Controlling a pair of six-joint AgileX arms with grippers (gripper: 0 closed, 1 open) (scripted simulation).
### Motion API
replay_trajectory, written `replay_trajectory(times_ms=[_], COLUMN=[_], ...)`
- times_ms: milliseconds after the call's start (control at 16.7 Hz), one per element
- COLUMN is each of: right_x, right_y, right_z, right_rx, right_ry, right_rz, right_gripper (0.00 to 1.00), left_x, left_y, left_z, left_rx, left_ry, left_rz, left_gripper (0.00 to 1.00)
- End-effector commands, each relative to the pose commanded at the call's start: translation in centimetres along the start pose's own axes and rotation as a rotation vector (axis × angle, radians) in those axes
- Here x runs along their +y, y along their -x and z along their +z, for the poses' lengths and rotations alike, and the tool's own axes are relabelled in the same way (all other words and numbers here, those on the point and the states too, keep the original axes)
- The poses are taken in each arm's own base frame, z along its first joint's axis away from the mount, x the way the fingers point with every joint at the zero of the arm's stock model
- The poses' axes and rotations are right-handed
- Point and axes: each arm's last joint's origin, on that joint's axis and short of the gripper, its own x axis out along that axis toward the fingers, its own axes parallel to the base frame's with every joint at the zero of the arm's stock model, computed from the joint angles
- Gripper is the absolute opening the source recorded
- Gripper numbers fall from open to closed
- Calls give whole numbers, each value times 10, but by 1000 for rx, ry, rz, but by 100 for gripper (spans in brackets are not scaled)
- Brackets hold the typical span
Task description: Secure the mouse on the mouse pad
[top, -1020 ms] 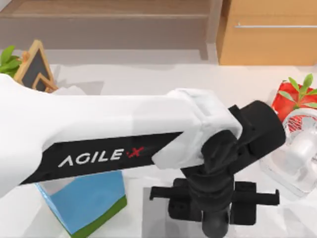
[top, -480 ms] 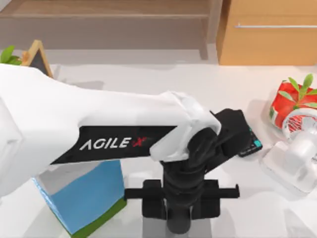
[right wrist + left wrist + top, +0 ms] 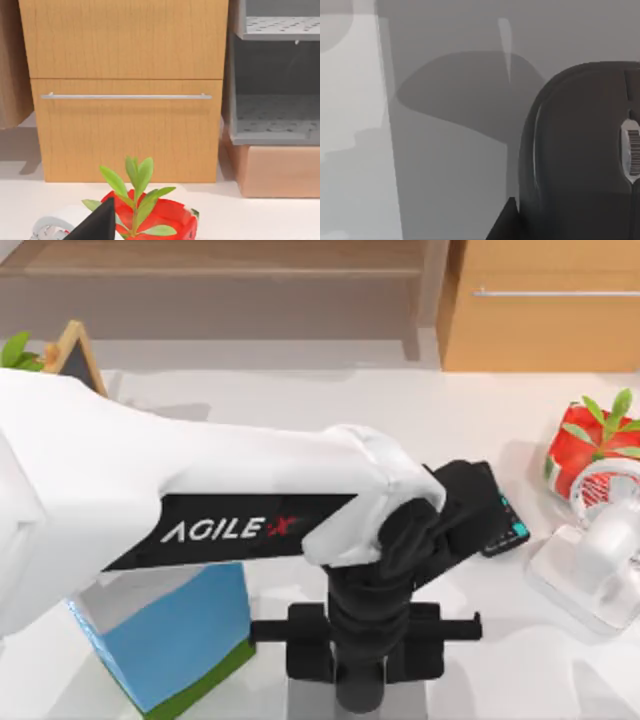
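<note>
White table, wood drawers behind. Left gripper [image 3: 362,640] low over grey mouse pad [image 3: 450,165]; mouse [image 3: 580,150] close beside one dark fingertip [image 3: 502,222]; finger opening cannot be told.

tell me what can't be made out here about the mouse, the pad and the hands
- Mouse pad: top view, the left arm covers most of it.
- Mouse: left wrist view, cut off by the picture's edge; whether it rests on the mat is unclear.
- Left hand: top view, its fingers are under the wrist, so its grip can't be judged.
- Calculator: top view, mostly under the left arm.
- Right hand: right wrist view, one dark fingertip at the picture's edge.
</note>
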Motion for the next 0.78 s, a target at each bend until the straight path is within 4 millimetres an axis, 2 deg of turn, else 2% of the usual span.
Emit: replay_trajectory(times_ms=[540, 780], right_x=[0, 0], right_y=[0, 0], right_z=[0, 0], right_rx=[0, 0], right_ry=[0, 0], right_rz=[0, 0], right_gripper=[100, 100], left_x=[0, 0], left_y=[0, 0], left_z=[0, 0], left_rx=[0, 0], left_ry=[0, 0], left_rz=[0, 0], left_gripper=[98, 100])
